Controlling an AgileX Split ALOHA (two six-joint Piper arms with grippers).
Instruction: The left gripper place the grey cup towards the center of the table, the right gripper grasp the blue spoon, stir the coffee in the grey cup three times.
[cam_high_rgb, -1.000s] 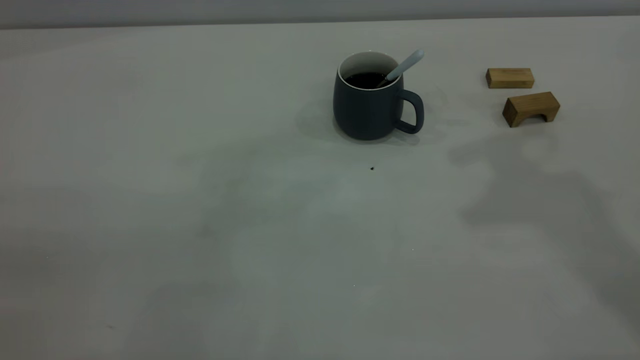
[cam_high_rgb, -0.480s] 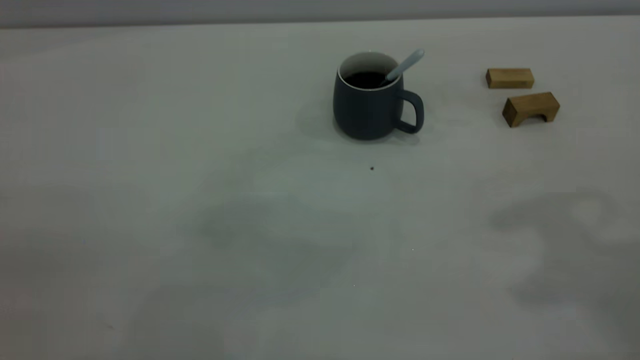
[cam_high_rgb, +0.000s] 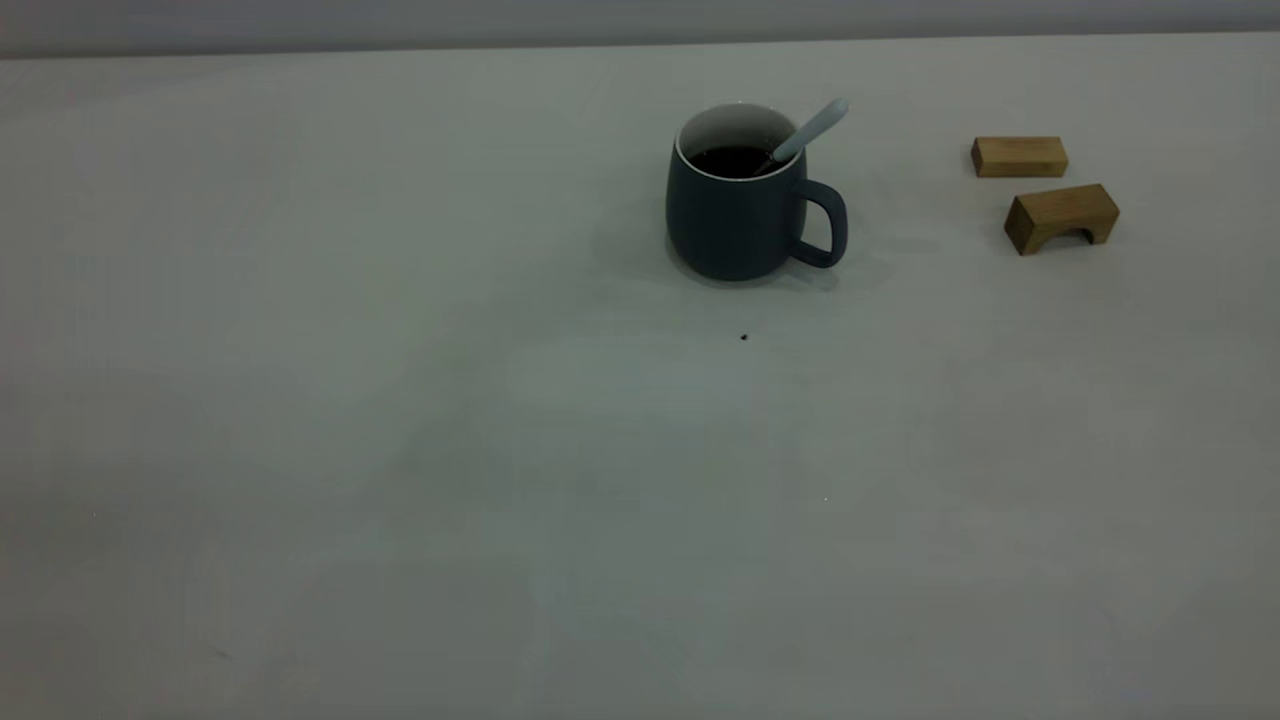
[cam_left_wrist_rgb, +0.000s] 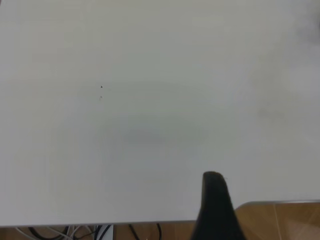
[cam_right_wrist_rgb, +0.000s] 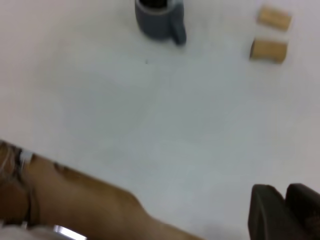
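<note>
Only a dark bit of the left gripper showing, up over the bare near edge of the bench; cannot tell if open or closed. Only a bit of the right gripper too, nearly closed, back by its own edge, far from everything, holding nothing that shows. Big arm shadows on the bench a moment ago, now gone, so the right arm pulled away. Farther out, near the middle toward the back, the grey cup standing upright, coffee inside, blue spoon left leaning on the rim above the handle. Two wooden blocks close together to the right. Looks like stirring done and job finished
</note>
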